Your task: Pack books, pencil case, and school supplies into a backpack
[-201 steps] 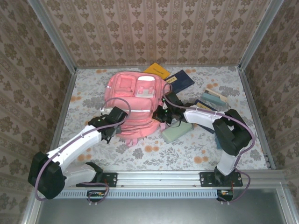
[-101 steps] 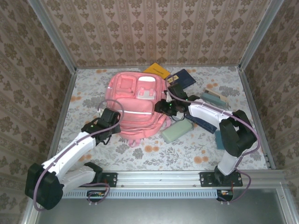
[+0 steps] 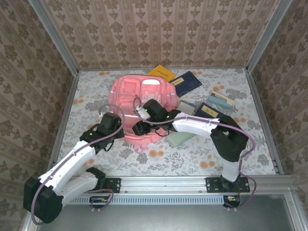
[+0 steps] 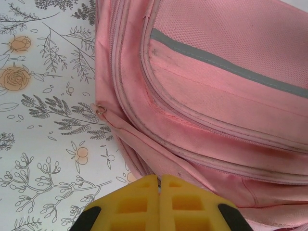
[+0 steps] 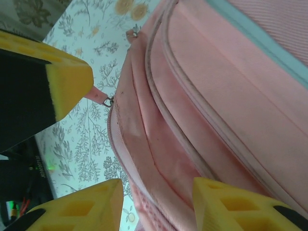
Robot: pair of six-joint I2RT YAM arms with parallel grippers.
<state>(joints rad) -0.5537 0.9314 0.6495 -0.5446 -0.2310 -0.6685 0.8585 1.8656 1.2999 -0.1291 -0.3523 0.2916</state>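
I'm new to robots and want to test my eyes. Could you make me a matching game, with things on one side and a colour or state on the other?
Things:
1. backpack
2. pencil case
3. left hand
4. right hand

Colour or state:
A. open
B. mint green
C. pink
D. shut

Pairs: 1-C, 2-B, 3-D, 4-A
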